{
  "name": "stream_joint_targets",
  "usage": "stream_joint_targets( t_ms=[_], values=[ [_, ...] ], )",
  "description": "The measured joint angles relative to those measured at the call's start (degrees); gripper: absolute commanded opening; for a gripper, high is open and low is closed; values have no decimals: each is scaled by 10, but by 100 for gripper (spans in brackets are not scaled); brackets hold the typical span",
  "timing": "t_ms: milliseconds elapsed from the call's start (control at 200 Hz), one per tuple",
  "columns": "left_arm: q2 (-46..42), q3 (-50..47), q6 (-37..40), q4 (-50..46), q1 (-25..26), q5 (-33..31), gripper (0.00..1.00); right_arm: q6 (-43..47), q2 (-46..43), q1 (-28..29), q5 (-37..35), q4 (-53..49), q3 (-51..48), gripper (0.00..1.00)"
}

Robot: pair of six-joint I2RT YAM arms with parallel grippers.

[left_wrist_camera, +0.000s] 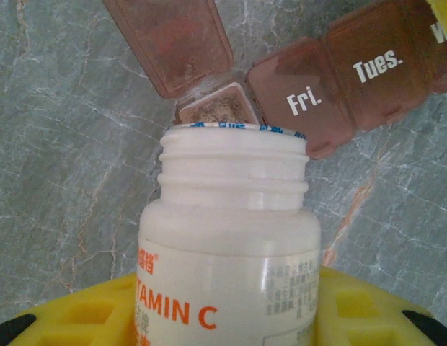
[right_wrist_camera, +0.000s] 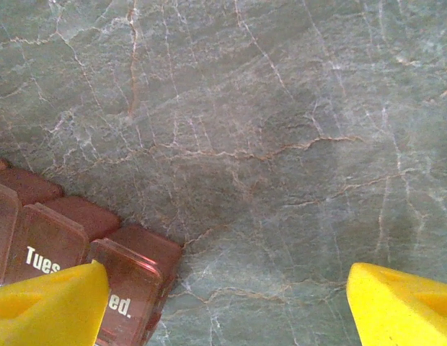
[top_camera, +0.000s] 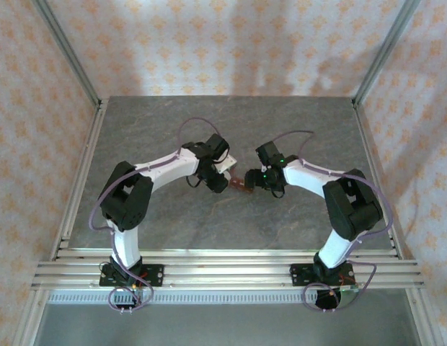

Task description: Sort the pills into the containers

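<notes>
Left fingers [left_wrist_camera: 368, 306] clamp bottle [left_wrist_camera: 231, 238]; containers [left_wrist_camera: 339, 86] just beyond mouth.

"TAMIN C" on bottle [left_wrist_camera: 231, 274]; "Fri.", "Tues." on containers [left_wrist_camera: 339, 86].

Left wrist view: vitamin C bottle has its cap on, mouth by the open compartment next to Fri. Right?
No: the bottle is uncapped, its threaded mouth bare in the left wrist view, by the open compartment next to Fri.
</notes>
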State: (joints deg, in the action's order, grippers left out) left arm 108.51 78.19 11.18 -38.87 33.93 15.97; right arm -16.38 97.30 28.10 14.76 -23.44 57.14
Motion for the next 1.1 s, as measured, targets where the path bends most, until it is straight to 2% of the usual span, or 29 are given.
stream_joint_targets(
  t_ms=[1101],
  values=[
    [74, 113, 14, -113, 10, -36, 0, 0, 3, 0, 0, -2, 3, 85]
  ],
)
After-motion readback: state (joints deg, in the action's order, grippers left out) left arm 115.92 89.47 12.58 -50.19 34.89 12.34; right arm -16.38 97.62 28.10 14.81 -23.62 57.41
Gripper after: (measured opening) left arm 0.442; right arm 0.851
